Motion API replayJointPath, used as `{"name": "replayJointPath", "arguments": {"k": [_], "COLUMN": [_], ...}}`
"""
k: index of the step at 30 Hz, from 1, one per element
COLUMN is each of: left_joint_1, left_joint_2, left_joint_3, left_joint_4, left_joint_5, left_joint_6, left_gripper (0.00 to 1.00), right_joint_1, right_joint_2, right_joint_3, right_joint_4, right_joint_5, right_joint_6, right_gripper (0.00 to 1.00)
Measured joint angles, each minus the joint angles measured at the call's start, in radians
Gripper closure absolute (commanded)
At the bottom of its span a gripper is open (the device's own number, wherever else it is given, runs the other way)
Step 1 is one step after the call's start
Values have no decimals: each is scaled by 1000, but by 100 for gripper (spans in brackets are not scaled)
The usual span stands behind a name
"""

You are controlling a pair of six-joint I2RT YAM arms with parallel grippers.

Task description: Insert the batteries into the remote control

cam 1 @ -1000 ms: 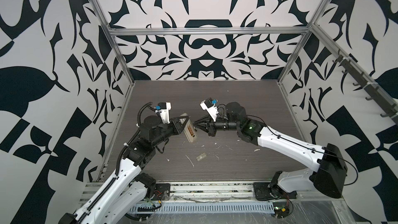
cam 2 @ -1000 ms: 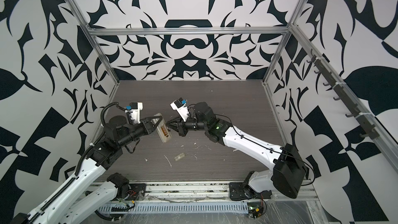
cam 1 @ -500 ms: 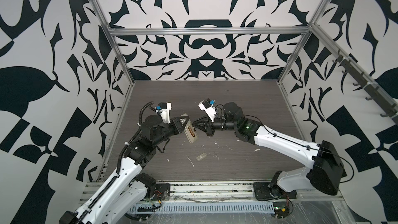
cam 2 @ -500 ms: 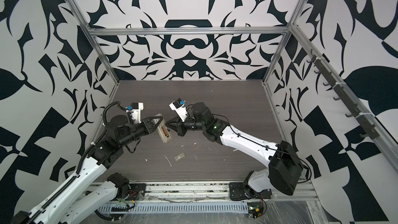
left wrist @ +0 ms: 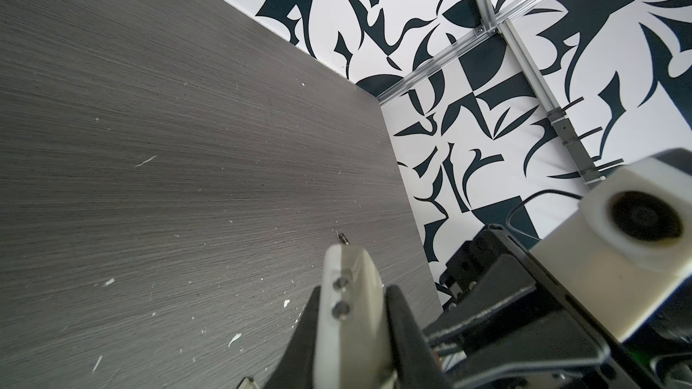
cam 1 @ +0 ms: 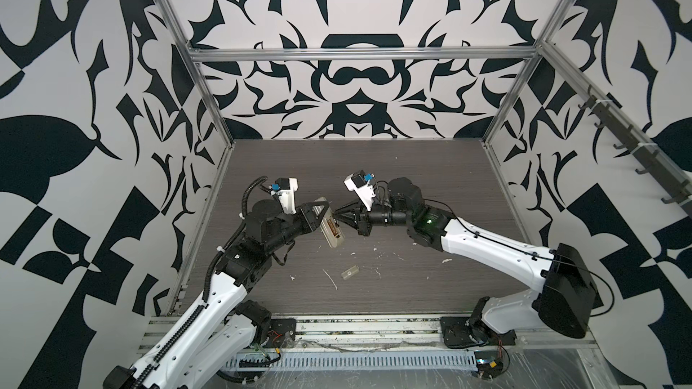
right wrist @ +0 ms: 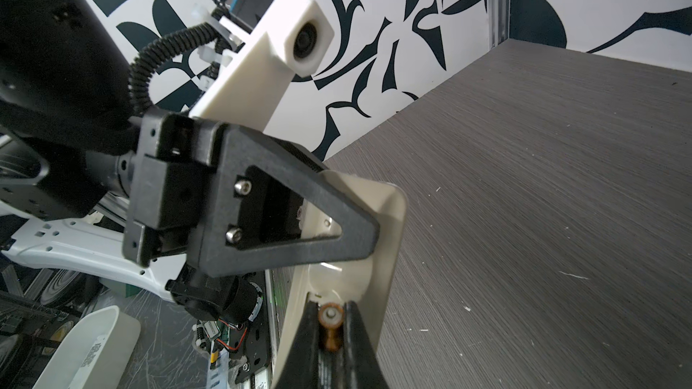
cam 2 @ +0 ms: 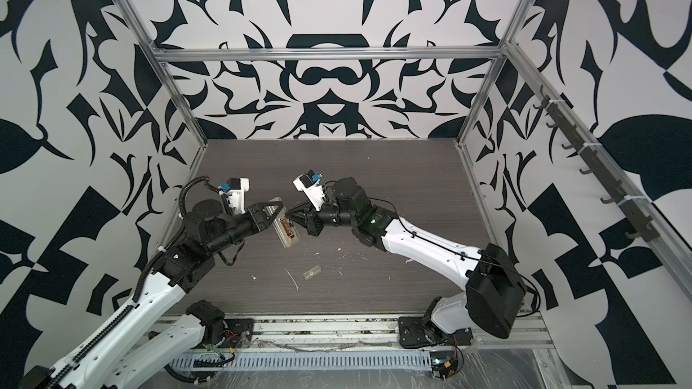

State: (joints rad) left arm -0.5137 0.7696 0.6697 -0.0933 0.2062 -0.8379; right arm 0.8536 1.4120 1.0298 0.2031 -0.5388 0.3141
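Right wrist view: right fingers pinch shut on one battery, its brown tip just ahead at the remote control. Left fingers clamp that remote, tilted above the surface.

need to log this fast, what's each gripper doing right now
Left gripper: shut on the remote control.
Right gripper: shut on a battery.

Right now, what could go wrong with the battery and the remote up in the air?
The left end effector pinches the remote control only near one end, so pushing might twist it loose. The right end effector holds a slim battery; it could slip out and fall to the table.
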Motion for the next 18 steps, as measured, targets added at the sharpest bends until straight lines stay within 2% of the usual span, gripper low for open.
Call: {"name": "replayJointPath", "arguments": {"k": [18], "left_joint_1": [0], "left_joint_2": [0], "left_joint_3": [0], "left_joint_4": [6], "left_joint_5": [-1], "left_joint_6": [-1], "left_gripper": [100], "right_joint_1": [5], "right_joint_2": [28], "right_joint_3": [0], "right_joint_4": [11], "right_joint_5": [-3], "right_joint_6": [-8], "right_gripper": [100]}}
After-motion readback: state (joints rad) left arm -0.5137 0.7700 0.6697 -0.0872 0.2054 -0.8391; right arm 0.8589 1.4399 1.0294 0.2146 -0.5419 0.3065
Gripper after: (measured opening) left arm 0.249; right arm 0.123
